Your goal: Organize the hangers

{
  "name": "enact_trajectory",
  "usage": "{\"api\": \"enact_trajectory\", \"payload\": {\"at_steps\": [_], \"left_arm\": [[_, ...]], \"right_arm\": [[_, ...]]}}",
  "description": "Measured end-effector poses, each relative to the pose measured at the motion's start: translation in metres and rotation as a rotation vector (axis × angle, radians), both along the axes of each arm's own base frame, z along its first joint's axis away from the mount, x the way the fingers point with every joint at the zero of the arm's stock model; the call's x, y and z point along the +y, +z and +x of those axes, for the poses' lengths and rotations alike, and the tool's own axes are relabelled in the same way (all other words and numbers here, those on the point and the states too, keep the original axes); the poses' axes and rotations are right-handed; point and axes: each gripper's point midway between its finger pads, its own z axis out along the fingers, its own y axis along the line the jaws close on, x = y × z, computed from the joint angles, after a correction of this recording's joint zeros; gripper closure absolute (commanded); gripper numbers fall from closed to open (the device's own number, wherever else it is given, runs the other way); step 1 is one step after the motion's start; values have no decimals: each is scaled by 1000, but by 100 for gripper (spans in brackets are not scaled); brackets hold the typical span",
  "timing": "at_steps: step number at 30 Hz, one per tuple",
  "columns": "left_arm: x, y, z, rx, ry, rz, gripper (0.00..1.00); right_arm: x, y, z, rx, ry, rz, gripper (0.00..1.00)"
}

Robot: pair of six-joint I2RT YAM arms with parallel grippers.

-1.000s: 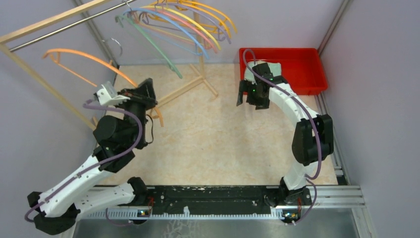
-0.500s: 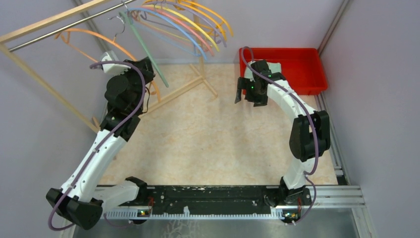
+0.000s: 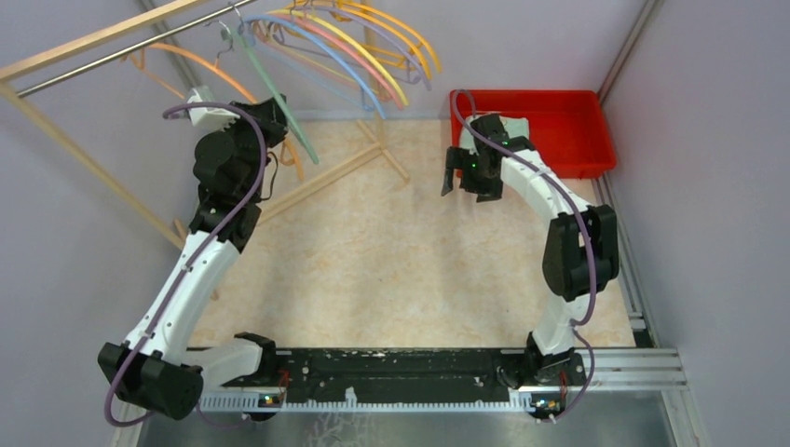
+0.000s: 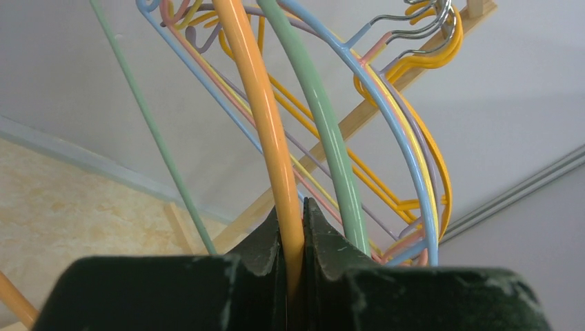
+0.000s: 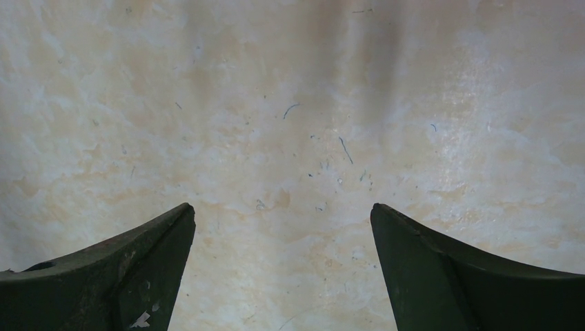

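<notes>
Left gripper (image 4: 293, 207): jaws pinched tight on the orange hanger (image 4: 265, 124), raised at 11 o'clock over the table (image 3: 391, 261).
Orange hanger: rises from the jaws just beside the green hanger (image 4: 324, 124).
Other hangers (image 3: 363, 47): bunched on the rack rail (image 3: 93, 64) at 12 o'clock.
Right gripper (image 5: 283, 227): jaws spread wide, empty, above the table, near the red bin (image 3: 582, 140) at 2 o'clock.

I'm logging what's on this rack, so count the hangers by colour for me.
orange hanger: 1
green hanger: 1
blue hanger: 1
pink hanger: 1
purple hanger: 1
yellow hangers: at least 2, pale and amber, tightly bunched
Total: at least 7
</notes>
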Motion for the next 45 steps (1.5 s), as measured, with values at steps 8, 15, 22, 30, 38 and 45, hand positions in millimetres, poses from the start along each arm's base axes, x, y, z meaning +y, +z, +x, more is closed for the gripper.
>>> {"api": "enact_trajectory", "payload": {"at_steps": [8, 15, 22, 30, 38, 45], "left_arm": [[8, 14, 1, -56, -26, -24, 100], [17, 10, 11, -44, -23, -52, 100], [29, 2, 26, -16, -18, -90, 100], [23, 6, 34, 9, -90, -97, 54], [8, -6, 28, 81, -175, 8, 0], [16, 6, -11, 74, -157, 127, 0]], "right_arm": [[0, -16, 0, 38, 0, -12, 2], [0, -20, 0, 49, 0, -15, 2], [1, -17, 2, 44, 0, -14, 2], [0, -17, 1, 47, 0, -15, 1], [0, -18, 1, 48, 3, -17, 1], [-2, -24, -3, 55, 17, -28, 1]]}}
